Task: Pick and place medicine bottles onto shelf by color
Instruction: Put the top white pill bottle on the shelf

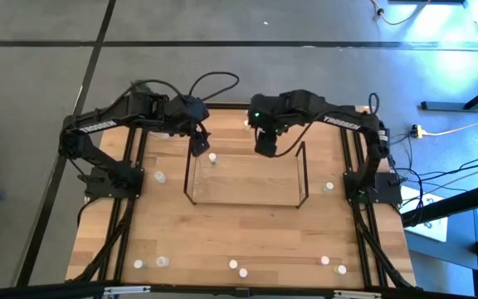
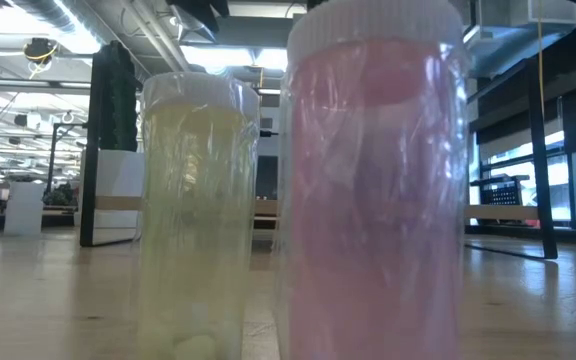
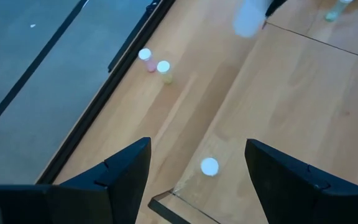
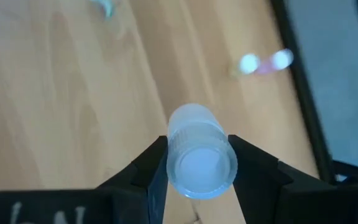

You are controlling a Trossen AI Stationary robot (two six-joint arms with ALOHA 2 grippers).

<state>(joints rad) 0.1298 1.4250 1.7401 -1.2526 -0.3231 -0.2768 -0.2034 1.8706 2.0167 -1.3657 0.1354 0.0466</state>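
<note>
Pink bottle (image 2: 373,190) cropped, blurred

The pale wooden plank tabletop (image 1: 247,237) looks smooth, faintly satiny. A translucent pink plastic bottle (image 2: 373,190) and a yellowish plastic one (image 2: 198,215) look glossy. The thin dark wire-framed clear shelf (image 1: 246,176) gleams.

Table (image 1: 247,232): light wood, plank-striped grain.
Shelf (image 1: 246,178): clear, with a thin dark wire frame.
Arms: black; white lettering on each.
Left gripper (image 3: 197,180): black fingers.
Right gripper (image 4: 197,163): black fingers.
Held bottle (image 4: 197,155): whitish, pale blue cast.
Yellowish bottle (image 2: 198,215): pale yellow-green, white cap.
Pink bottle (image 2: 373,190): pale pink, white cap.
Floor (image 1: 40,75): grey, dark lines.
</note>
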